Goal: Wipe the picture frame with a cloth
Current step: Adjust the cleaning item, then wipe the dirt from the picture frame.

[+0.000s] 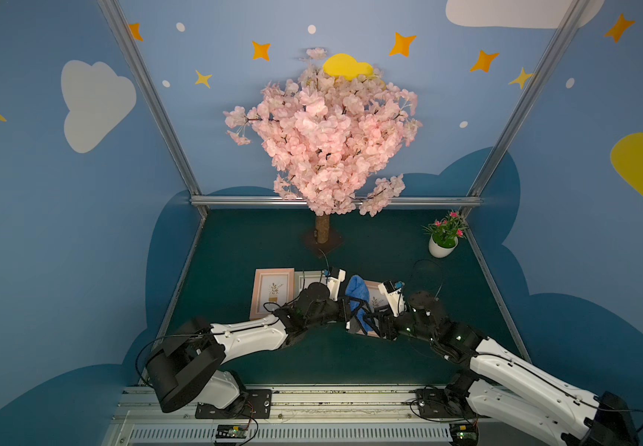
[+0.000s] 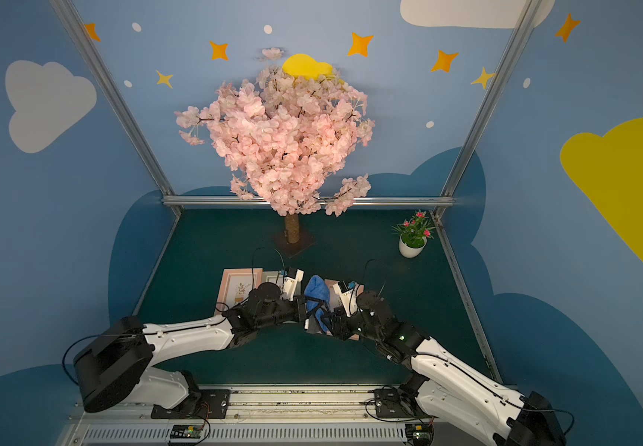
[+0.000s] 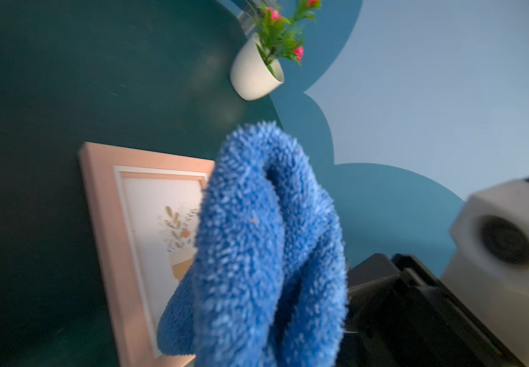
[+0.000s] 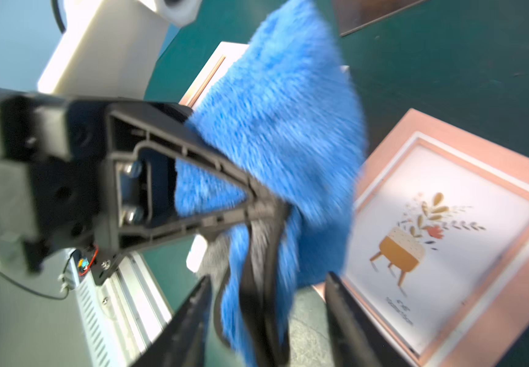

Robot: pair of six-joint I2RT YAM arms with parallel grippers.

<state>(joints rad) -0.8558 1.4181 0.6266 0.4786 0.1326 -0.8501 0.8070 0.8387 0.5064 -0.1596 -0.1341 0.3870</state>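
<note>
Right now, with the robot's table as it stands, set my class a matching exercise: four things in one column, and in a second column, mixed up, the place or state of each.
Things
1. cloth
2. potted plant
3. blossom tree
4. right gripper

Places or states
A. far right corner of the table
B. jaws apart
C. middle of the table's back edge
D. pinched in the shut left gripper

Pairs: 1-D, 2-A, 3-C, 4-B
</note>
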